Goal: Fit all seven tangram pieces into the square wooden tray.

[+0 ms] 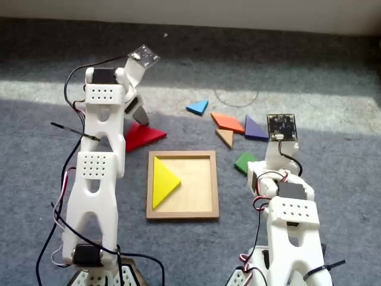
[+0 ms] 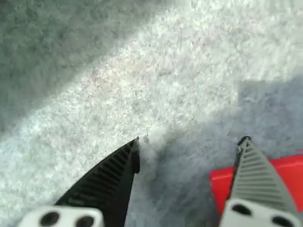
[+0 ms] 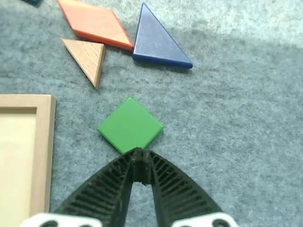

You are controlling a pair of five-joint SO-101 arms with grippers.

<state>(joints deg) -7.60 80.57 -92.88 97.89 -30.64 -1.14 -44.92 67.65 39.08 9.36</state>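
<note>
Right gripper (image 3: pixel 137 156), jaws closed and empty, points its tips at a corner of the green wooden square (image 3: pixel 130 125), right of centre in the high view; left gripper (image 2: pixel 189 142), jaws wide, straddles an edge of the large red triangle (image 1: pixel 143 137), left of the square wooden tray (image 1: pixel 181 214); left arm (image 1: pixel 98 161) nearer it; one yellow triangle (image 1: pixel 164 182) lies in the tray, six pieces outside
</note>
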